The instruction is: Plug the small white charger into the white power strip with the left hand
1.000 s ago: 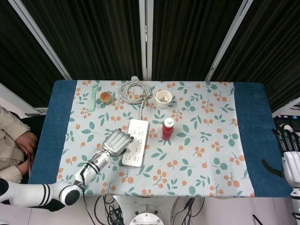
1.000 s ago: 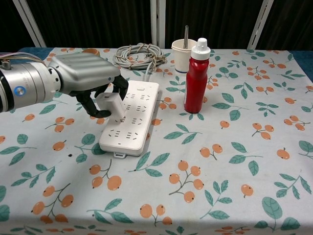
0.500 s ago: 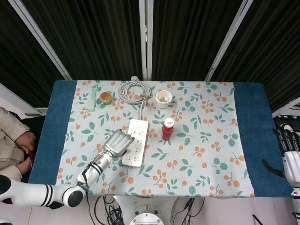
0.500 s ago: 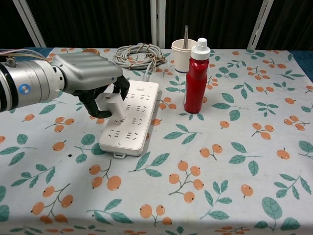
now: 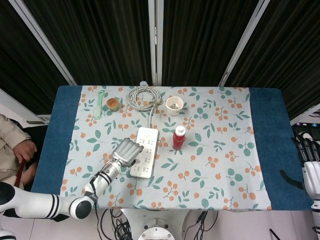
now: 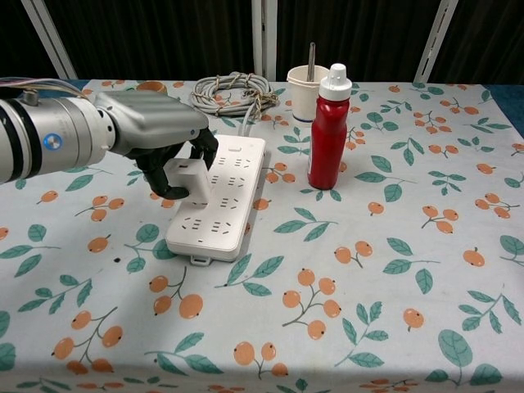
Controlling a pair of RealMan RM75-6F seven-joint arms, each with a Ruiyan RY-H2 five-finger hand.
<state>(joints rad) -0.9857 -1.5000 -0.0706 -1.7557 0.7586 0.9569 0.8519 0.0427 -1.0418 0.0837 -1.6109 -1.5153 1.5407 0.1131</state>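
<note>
My left hand grips the small white charger between its dark fingers, at the left edge of the white power strip. The charger hangs just over the strip's left row of sockets; its prongs are hidden, so I cannot tell whether they touch. The strip lies lengthwise on the floral cloth, with its cable running back to a grey coil. My right hand hangs off the table's right edge with its fingers apart, holding nothing.
A red bottle with a white cap stands just right of the strip. Behind it is a white cup with a stick in it. A small orange bowl and a green spoon sit at the back left.
The left hand has tilted and shifted slightly right, carrying the charger closer over the strip's left sockets. The right hand has not moved.
</note>
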